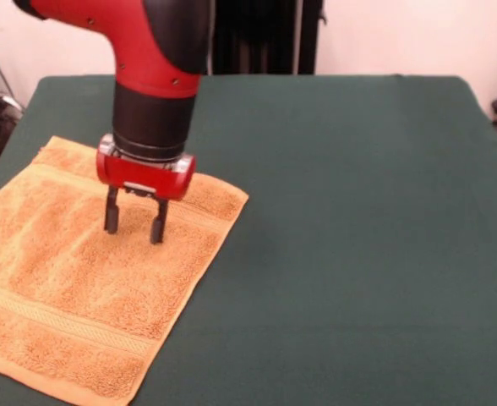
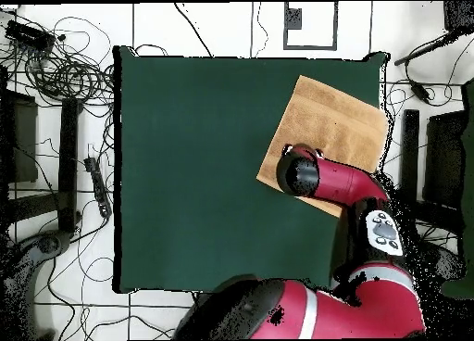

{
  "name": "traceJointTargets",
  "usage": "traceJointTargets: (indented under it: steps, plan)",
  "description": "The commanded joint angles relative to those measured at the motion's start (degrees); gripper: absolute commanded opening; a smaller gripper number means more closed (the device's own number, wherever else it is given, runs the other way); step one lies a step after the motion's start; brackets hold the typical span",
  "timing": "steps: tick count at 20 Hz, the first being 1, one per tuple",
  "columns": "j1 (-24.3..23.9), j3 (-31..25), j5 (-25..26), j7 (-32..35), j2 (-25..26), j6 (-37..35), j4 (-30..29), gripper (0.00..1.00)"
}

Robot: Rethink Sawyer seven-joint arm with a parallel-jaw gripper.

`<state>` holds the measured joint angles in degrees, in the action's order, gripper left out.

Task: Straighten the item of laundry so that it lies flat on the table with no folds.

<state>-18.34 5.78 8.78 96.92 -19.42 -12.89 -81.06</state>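
Note:
The orange-tan terry towel lies spread flat on the dark green table, at the left of the front view, with a woven band near its near edge and another near its far edge. In the overhead view the towel is at the table's upper right. My gripper hangs just above the towel's far right part, its two black fingers open with nothing between them. In the overhead view the arm's wrist hides the gripper and the towel's near corner.
The towel's left part runs to the table's left edge in the front view. Cables and dark stands lie on the floor round the table. The robot's red arm reaches in from the bottom of the overhead view.

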Motion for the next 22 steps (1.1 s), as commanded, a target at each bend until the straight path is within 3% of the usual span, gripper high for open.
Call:
traceJointTargets:
  steps: [1, 13, 22]
  plan:
    - [-0.92, -9.3, -1.04, 9.43, 5.86, 4.41, -6.36, 1.0]
    - [-2.32, -12.53, 0.01, 7.7, 12.59, 7.03, -3.39, 1.0]
    - [0.83, -10.29, -1.34, 9.47, 11.29, 4.72, -4.34, 1.0]
